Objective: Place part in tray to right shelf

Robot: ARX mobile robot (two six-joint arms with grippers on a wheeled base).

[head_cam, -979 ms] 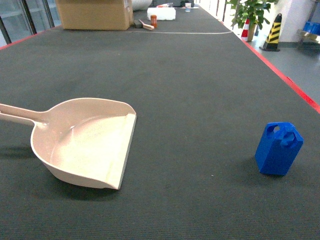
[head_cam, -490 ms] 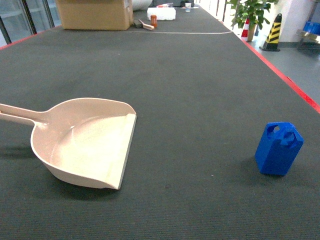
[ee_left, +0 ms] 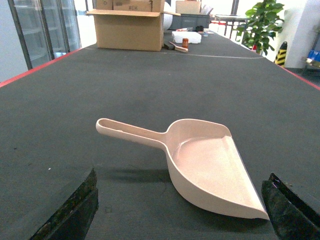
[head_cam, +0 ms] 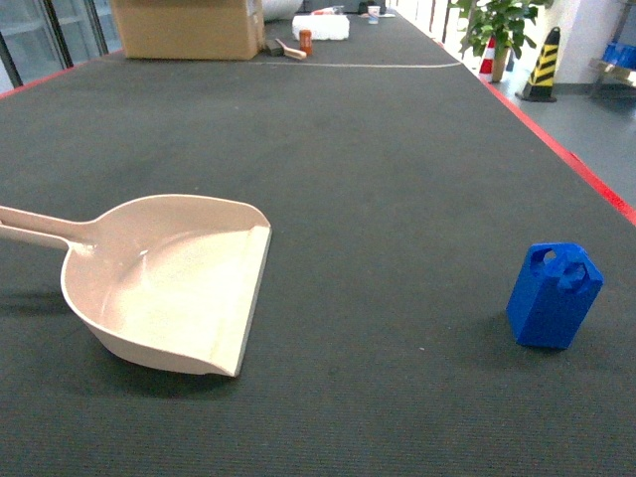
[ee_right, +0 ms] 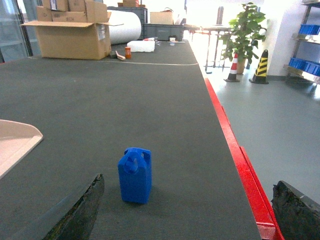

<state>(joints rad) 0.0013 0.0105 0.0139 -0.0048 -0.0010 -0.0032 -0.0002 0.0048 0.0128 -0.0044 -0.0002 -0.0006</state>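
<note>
The blue part (head_cam: pixel 554 295) stands upright on the dark table at the right; the right wrist view shows the part (ee_right: pixel 135 175) just ahead of my right gripper (ee_right: pixel 187 212), toward its left finger. That gripper is open and holds nothing. The beige tray (head_cam: pixel 174 283) lies flat at the left, handle pointing left. In the left wrist view the tray (ee_left: pixel 205 167) sits ahead of my open, empty left gripper (ee_left: pixel 180 215), its front corner near the right finger (ee_left: pixel 292 210). Neither gripper appears in the head view. The right shelf is partly in view.
A cardboard box (head_cam: pixel 189 27), a white block (head_cam: pixel 320 27) and small items stand at the table's far end. The table's red right edge (ee_right: pixel 240 165) drops to the floor. A potted plant (head_cam: pixel 497 30) and striped cone (head_cam: pixel 544 65) stand beyond it.
</note>
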